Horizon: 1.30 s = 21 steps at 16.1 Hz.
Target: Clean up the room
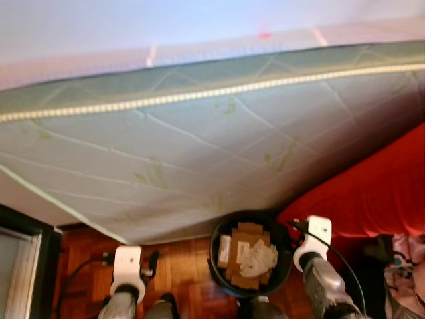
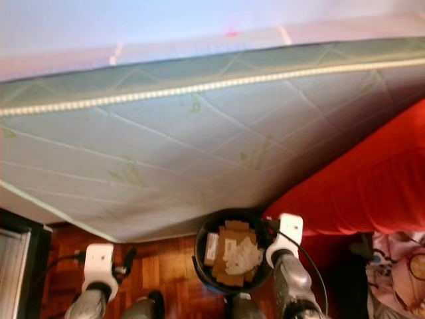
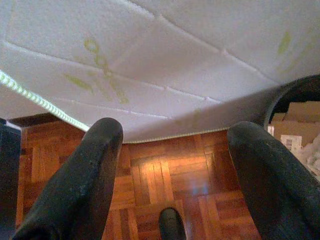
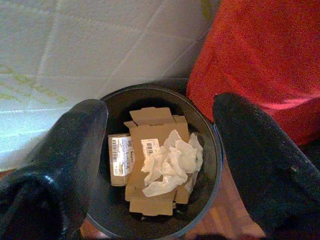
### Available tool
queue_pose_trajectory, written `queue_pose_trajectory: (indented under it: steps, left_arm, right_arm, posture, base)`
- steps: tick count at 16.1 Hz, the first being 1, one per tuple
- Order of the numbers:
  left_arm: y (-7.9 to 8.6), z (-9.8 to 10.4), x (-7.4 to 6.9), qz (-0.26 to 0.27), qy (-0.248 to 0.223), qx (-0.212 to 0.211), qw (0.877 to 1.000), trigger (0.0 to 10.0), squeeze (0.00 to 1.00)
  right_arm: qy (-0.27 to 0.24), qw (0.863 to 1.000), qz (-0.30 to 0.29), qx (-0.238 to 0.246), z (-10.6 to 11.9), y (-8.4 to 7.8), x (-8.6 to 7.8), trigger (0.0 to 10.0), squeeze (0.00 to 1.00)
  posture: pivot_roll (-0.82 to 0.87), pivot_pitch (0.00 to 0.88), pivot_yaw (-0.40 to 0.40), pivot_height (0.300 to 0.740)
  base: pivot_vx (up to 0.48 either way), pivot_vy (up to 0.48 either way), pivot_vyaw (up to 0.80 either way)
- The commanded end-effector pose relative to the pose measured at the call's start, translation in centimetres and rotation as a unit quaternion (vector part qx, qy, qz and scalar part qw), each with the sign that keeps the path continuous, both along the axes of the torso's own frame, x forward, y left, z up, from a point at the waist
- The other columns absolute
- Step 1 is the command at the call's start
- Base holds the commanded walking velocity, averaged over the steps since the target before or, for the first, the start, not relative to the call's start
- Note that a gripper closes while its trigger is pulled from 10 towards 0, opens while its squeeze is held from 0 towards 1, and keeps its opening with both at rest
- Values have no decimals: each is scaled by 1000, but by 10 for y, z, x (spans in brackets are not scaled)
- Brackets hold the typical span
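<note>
Fingers of the right gripper (image 4: 160, 170) stand wide and empty right above the bin (image 4: 212, 150), which sits on the floor (image 3: 170, 175) between mattress (image 1: 199, 159) and red cover (image 1: 378, 193). It already holds cardboard (image 4: 155, 132) and crumpled paper (image 4: 170, 165), so some tidying looks done. The left gripper (image 3: 172, 165), also wide and empty, faces floor; the right wrist view shows barcode labels (image 4: 120, 157) most clearly.

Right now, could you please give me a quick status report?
Both end effectors open, empty. Right end effector above black bin holding cardboard and tissue. Left end effector over parquet. Mattress close ahead.
</note>
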<state>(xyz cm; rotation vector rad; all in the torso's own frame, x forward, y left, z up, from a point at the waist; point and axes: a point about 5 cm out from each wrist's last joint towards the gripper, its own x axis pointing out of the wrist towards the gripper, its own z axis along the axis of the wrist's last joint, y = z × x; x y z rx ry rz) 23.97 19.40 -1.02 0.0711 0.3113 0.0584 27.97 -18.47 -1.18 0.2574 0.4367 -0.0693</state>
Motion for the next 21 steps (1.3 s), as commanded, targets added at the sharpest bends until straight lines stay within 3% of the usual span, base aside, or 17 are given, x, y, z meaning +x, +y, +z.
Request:
queue_pose_trajectory:
  steps: [1, 5, 8, 11, 15, 21]
  left_arm:
    - [3, -11, -8, 3, 31, 0, 1000, 10000, 0]
    - [5, -19, 6, 11, 86, -5, 996, 10000, 0]
    - [9, -25, 4, 19, 119, -6, 993, 10000, 0]
    - [8, -35, -4, 26, 162, -5, 986, 10000, 0]
    - [5, -46, -17, 11, 205, 16, 979, 10000, 0]
    - [5, -56, -30, 8, 236, 20, 971, 10000, 0]
  right_arm:
    - [14, 1000, -14, 11, -11, -3, -14, 10000, 0]
    - [69, 997, -21, 3, -30, -4, -36, 10000, 0]
    - [84, 996, -12, -12, -32, -7, -38, 10000, 0]
    - [110, 992, 25, -47, -36, -12, -44, 10000, 0]
    - [149, 987, 7, -52, -46, -21, -59, 10000, 0]
    - [180, 983, -11, -39, -55, -21, -72, 10000, 0]
  posture:
    - [42, 178, 5, 740]
    - [-38, 53, 31, 740]
    - [-81, 0, 29, 740]
    - [-95, 0, 9, 740]
    - [-99, 0, 1, 740]
    - [-109, 0, 15, 740]
  base:
    - [0, 0, 0]
    - [0, 0, 0]
    - [0, 0, 0]
    - [0, 0, 0]
    - [0, 0, 0]
    - [0, 0, 0]
